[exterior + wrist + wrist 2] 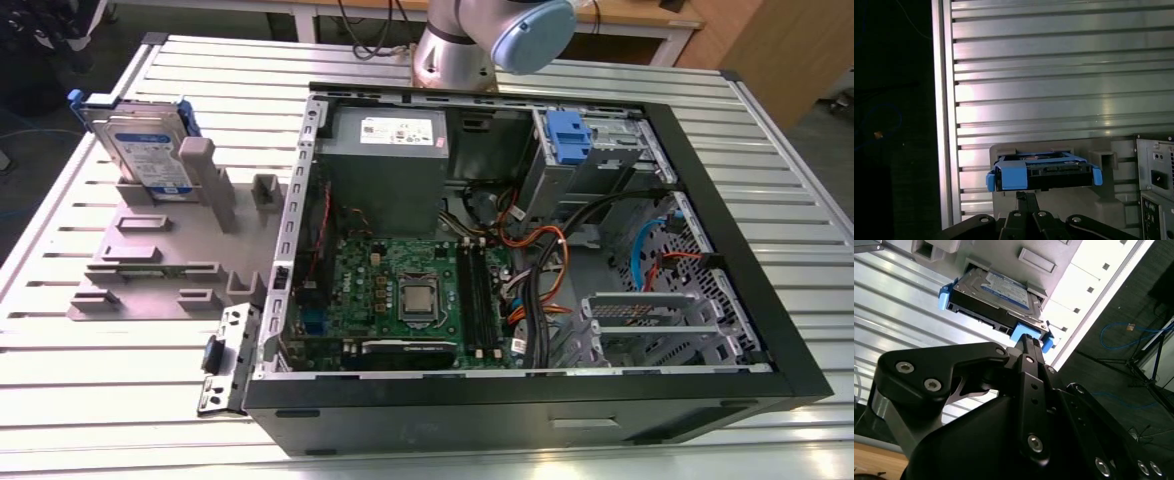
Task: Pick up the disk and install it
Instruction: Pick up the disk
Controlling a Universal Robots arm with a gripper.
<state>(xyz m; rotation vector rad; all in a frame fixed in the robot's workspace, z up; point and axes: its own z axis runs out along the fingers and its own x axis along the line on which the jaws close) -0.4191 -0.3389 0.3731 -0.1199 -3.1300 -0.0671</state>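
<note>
Seen upright in grey rack (200,215) on desk (80,350), upper left of exterior view: disk (144,150). Close by its blue frame (1010,176), narrowed together and holding nothing: tool (1026,196).

We see the disk (138,150) (996,290) (1041,172) standing on edge in a grey holder (147,275) on the slatted table (94,410), at the exterior view's left: a silver drive with a white-and-blue label, and a blue plastic frame around its edges, free of any grasp
</note>
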